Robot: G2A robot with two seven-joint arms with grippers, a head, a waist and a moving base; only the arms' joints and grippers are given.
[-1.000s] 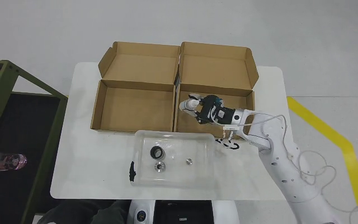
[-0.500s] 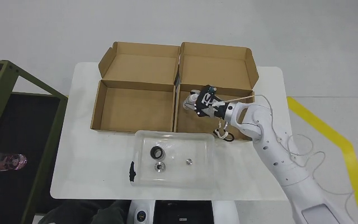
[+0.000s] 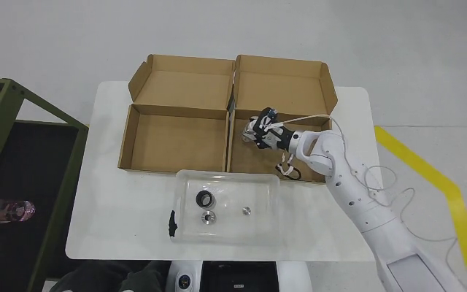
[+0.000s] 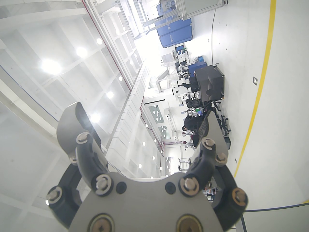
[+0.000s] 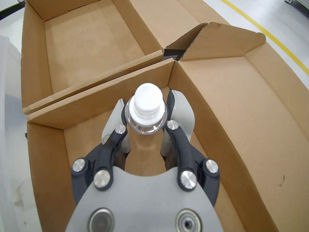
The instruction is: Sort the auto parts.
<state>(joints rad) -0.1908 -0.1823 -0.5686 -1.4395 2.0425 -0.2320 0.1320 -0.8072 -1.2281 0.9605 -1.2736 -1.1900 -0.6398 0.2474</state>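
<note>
Right hand point(image 5: 146, 103) grips white part point(image 5: 147, 96) (over right box point(image 5: 241, 121)).

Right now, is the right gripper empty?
No, the right gripper is shut on a white auto part over the right cardboard box.

Light over the table point(image 3: 109, 190) was bright and even, shadows faint.
In the cardboard boxes point(image 3: 175, 142) on the table only soft shade lay along the walls; the white part point(image 5: 146, 105) above it shone almost featureless. In the left wrist view ceiling lamps point(image 4: 50, 66) flared into white patches, and the yellow floor line point(image 4: 257, 97) looked bent.
</note>
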